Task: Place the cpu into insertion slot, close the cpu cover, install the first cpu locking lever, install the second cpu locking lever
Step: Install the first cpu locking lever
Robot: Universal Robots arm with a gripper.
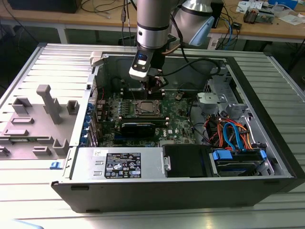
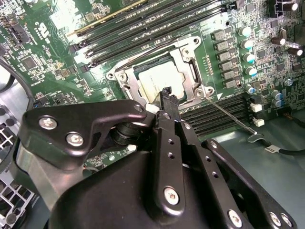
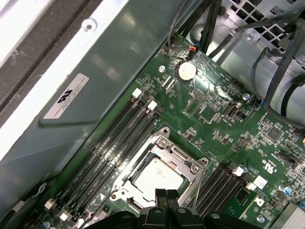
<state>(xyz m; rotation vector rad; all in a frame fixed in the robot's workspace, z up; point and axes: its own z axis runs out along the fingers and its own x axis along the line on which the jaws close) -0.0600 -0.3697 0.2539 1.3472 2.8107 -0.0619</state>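
In the slot (image 2: 118, 76), under the shut cover (image 2: 187, 57): the chip (image 2: 162, 81), lying flat. Just above its edge, the pincer (image 2: 167, 94), tips together, holding nothing. Probably time for the first lever (image 2: 228, 118), sticking out beside the slot. Needs a slow push down and a tuck under its hook.

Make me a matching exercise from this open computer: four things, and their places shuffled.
1. dull silver square cpu
2. long black memory slots
3. black end effector
4. blue and orange cables

a. bundled at the exterior view's right
b. framed by the silver metal cpu cover
c. parallel rows flanking the cpu
d. poised over the cpu cover

Pairs: 1-b; 2-c; 3-d; 4-a
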